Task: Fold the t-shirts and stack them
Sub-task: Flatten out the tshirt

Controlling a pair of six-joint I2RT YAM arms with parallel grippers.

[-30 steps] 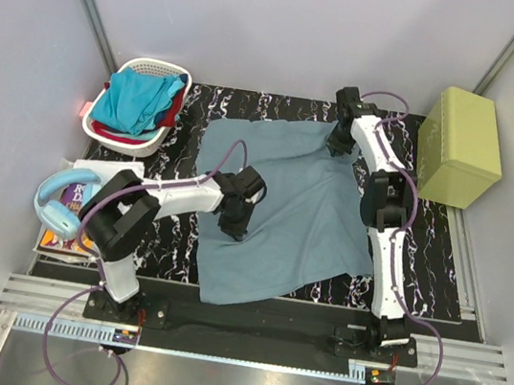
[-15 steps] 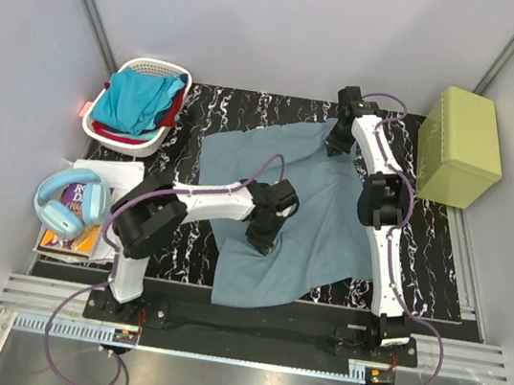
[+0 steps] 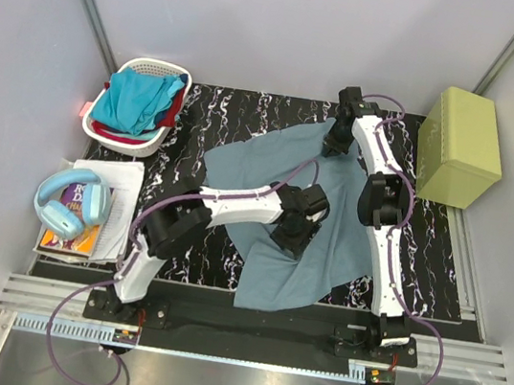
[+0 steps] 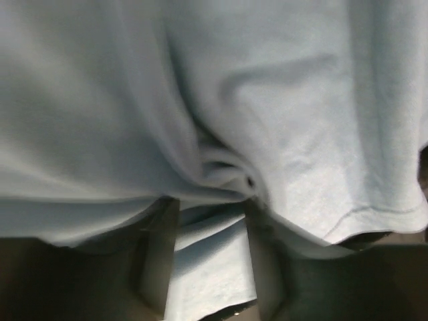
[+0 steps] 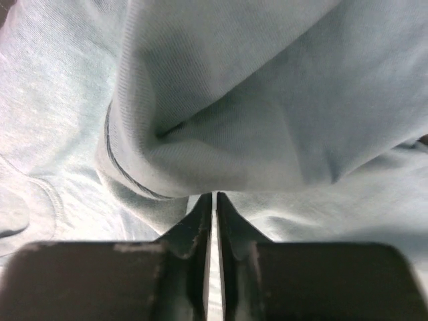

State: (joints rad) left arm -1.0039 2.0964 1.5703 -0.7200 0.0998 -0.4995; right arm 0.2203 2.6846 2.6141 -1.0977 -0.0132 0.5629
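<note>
Start at the white basket (image 3: 155, 66). The turquoise t-shirt (image 3: 135, 102) lies in it, bunched up on top of the red t-shirt (image 3: 102, 129). Only a thin strip of the red one shows.

To the right of the basket, the grey-blue t-shirt (image 3: 338, 234) lies on the black desk (image 3: 249, 114). It is soft and light, and I think it will sag and crease wherever you lift it. It is much wider than a claw, so one pinch will only pull up a little bunch. Take it by an edge or a corner, with one claw at each end.

The left claw (image 3: 291, 244) is right of the basket and nearer to the arm bases. Its wrist view shows a bunch of the shirt between its parted fingers (image 4: 157, 257).

The right claw (image 3: 334, 146) is farther right of the basket, about level with it. Its tips are almost together, pinching a fold of cloth by a stitched edge.

The shirt's long side slants from the right claw down toward the arm bases and a little back toward the basket's side. It is too rumpled for you to tell which end is the neck.
</note>
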